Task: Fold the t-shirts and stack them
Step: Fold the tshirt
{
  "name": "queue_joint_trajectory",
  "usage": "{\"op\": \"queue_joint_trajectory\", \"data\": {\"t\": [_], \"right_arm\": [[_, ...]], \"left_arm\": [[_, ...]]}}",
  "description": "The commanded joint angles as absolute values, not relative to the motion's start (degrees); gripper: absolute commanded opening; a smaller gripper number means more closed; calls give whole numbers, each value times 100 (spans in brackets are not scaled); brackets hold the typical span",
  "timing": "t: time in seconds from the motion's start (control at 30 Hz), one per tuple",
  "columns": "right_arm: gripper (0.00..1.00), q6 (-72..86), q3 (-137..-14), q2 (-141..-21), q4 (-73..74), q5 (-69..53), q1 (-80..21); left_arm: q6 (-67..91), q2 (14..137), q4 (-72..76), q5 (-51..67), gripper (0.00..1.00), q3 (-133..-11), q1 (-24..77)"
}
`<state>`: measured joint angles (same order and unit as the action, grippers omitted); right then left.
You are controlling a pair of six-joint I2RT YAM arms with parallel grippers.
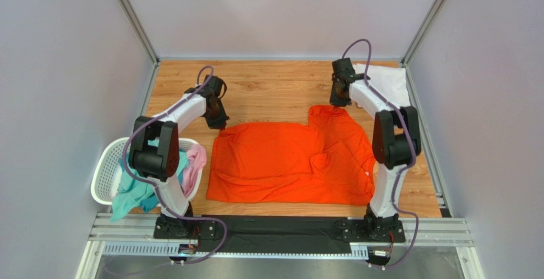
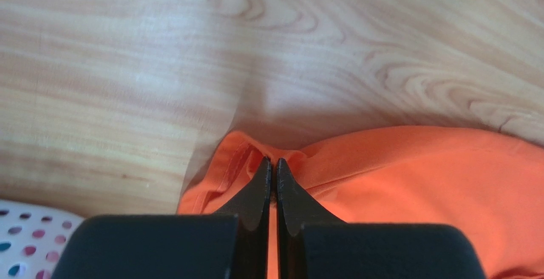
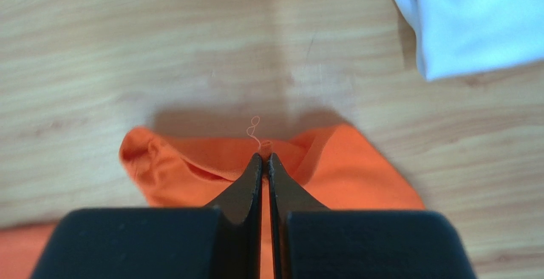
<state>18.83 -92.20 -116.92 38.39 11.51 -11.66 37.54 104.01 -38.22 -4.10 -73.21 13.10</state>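
Top external view, left to right. A white mesh laundry basket stands at the 8 o'clock corner of the bench. It holds a teal t-shirt that spills over its near rim and a pink t-shirt draped over its right rim. The left hand is down at the 10 o'clock corner of the orange t-shirt, which lies spread and wrinkled at mid-bench. The right hand is at that shirt's 1 o'clock corner. A white t-shirt lies at the bench's 1 o'clock corner, apart from the orange one.

Left wrist view: the fingertips are pressed together, pinching a bunched orange edge.

Right wrist view: the fingertips are likewise closed on a raised orange fold, with a loose thread at 12 o'clock of the tips.
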Motion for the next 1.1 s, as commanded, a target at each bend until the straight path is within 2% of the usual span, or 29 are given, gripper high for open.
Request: {"op": "queue_joint_trajectory", "data": {"t": [0.0,0.2,0.43,0.67,1.07], "right_arm": [[0,2030,-8203,-10593,3148,986,-1257],[0,2285,-6463,-8811,2707,809,-1345],[0,2399,-5451,-7182,3330,809,-1362],[0,2391,-5019,-5794,4033,861,-1371],[0,2549,-4781,-4660,5080,1099,-1362]], "left_arm": [[3876,9810,-3753,-273,0,-6963,1301],[3911,9186,-3533,-167,0,-6330,1301],[3937,8386,-3226,-36,0,-5582,1318],[3674,7666,-3155,281,0,-5134,1397],[3735,6707,-3384,9,0,-4430,1397]]}}
